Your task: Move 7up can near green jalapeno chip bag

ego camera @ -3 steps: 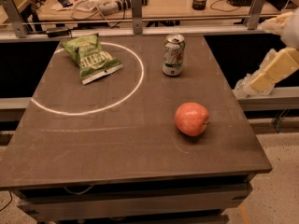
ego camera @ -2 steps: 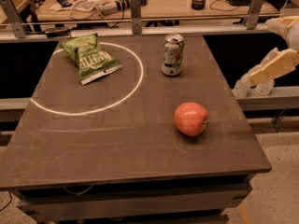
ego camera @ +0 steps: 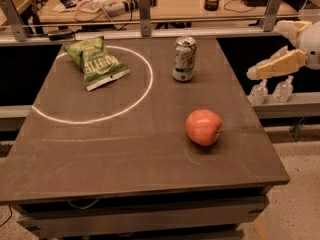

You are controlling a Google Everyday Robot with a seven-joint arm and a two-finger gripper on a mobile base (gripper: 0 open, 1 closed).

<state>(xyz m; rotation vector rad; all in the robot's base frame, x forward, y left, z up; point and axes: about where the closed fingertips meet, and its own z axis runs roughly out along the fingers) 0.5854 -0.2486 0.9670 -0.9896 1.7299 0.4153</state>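
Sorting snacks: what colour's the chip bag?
Chip bag: green, white lettering, camera view; gripper beyond table's right edge.

The dark brown table (ego camera: pixel 125 159) bears a white painted circle (ego camera: pixel 151 76), and the green jalapeno chip bag (ego camera: pixel 96 62) lies flat inside the circle's far left part. The 7up can (ego camera: pixel 184 59) stands upright just outside the circle to the right, well apart from a red-orange apple (ego camera: pixel 203 127) nearer the front right. The gripper (ego camera: pixel 270 90) hangs beyond the table's right edge, fingers spread apart and touching nothing.
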